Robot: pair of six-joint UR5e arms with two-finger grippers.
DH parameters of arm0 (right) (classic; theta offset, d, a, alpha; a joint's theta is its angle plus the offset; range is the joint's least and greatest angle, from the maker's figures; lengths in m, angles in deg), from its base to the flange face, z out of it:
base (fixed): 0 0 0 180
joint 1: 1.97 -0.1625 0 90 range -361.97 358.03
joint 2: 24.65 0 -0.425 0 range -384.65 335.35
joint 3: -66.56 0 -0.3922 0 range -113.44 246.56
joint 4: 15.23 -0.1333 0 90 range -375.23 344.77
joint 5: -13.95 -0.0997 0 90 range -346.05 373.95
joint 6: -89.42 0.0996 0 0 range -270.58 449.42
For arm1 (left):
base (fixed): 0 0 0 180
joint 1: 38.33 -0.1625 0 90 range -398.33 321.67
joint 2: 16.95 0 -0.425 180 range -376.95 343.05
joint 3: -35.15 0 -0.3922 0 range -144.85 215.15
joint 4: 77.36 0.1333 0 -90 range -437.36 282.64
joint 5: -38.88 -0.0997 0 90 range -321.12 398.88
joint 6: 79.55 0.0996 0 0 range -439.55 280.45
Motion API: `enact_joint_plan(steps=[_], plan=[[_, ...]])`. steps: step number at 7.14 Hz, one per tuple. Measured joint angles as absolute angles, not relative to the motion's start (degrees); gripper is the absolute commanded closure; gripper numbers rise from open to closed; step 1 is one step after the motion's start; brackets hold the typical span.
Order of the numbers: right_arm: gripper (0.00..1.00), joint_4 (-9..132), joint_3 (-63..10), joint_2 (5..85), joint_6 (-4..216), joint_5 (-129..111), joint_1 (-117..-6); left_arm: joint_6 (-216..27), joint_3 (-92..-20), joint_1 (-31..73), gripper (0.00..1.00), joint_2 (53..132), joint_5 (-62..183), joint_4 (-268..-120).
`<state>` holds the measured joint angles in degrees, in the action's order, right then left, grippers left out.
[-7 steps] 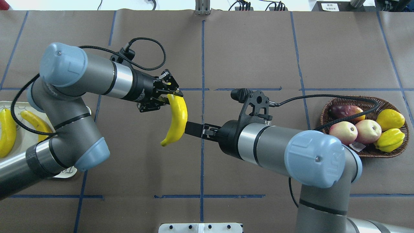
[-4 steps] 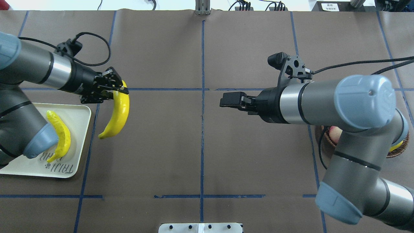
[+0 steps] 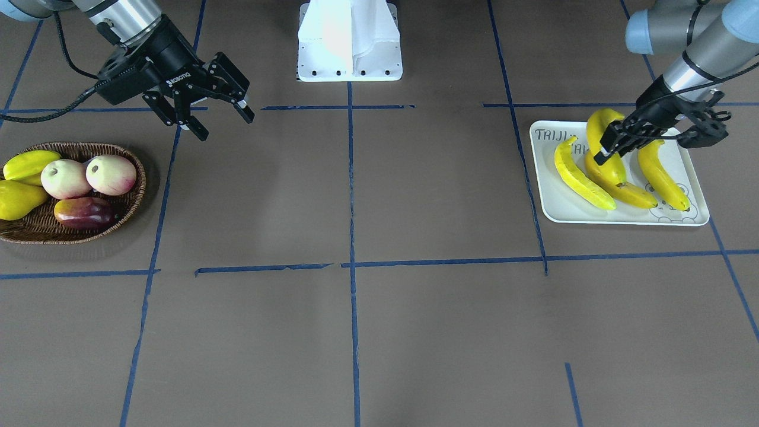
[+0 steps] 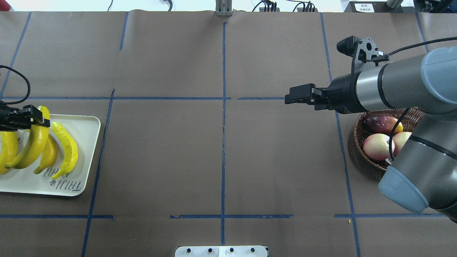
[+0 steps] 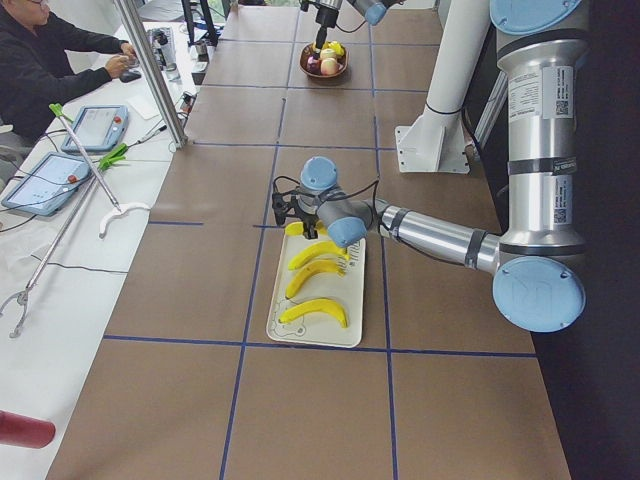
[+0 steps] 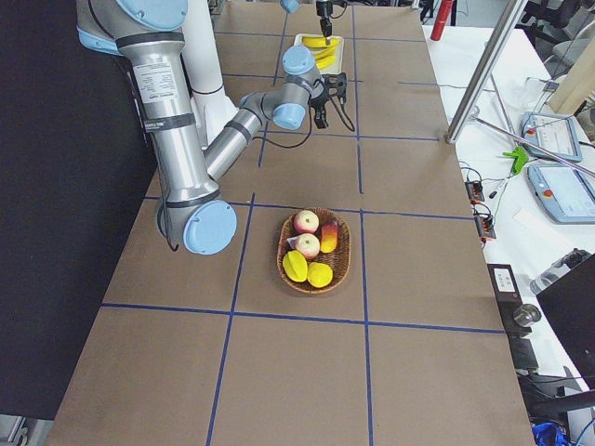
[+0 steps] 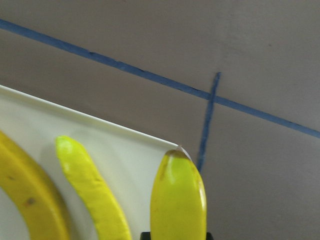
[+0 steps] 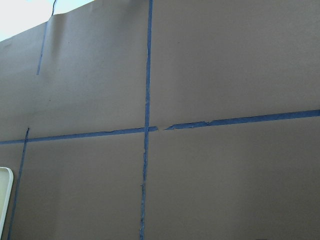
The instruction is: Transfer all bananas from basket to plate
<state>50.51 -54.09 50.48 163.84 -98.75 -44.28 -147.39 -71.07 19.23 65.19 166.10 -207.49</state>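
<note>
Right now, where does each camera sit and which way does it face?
Front-facing: across the table, facing the robot, down; open right gripper, left gripper shut on a banana.
Overhead: behind the robot, looking forward and down; both grippers.
Exterior left: table's left end, looking along it; left arm near, over the plate.
Exterior right: opposite end; right arm near, basket central.
Left wrist: down at the banana and plate corner.
Right wrist: table, plate edge; no body.
Shared: front-facing and overhead both show plate and basket.
</note>
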Motion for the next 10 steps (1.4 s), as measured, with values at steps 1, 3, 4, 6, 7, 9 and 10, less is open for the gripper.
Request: enact_joint_plan(steps=[1, 3, 4, 6, 7, 9, 10], plan=[[0.0, 50.51, -54.01, 50.55, 163.68, -98.8, -44.43, -144.62, -69.88, 20.42, 1.0, 63.73, 165.68, -207.48], [0.0, 50.52, -53.96, 50.61, 163.67, -98.81, -44.5, -142.78, -66.68, 21.07, 0.81, 63.44, 163.26, -207.52], [0.0, 50.51, -54.02, 50.67, 163.68, -98.82, -44.53, -142.58, -65.66, 21.03, 0.18, 63.73, 162.66, -207.55], [0.0, 50.52, -54.06, 50.94, 163.65, -98.88, -44.58, -142.47, -64.34, 20.87, 0.0, 64.17, 162.27, -207.6], [0.0, 50.52, -54.07, 51.14, 163.65, -98.89, -44.66, -142.43, -63.94, 20.87, 0.0, 64.28, 162.17, -207.61], [0.0, 50.52, -53.95, 51.71, 162.92, -99.41, -45.6, -142.4, -63.62, 20.89, 0.01, 64.32, 162.19, -208.34], [0.0, 50.54, -53.79, 52.32, 161.51, -100.55, -47.04, -142.4, -63.4, 20.9, 0.01, 64.32, 162.29, -208.94]])
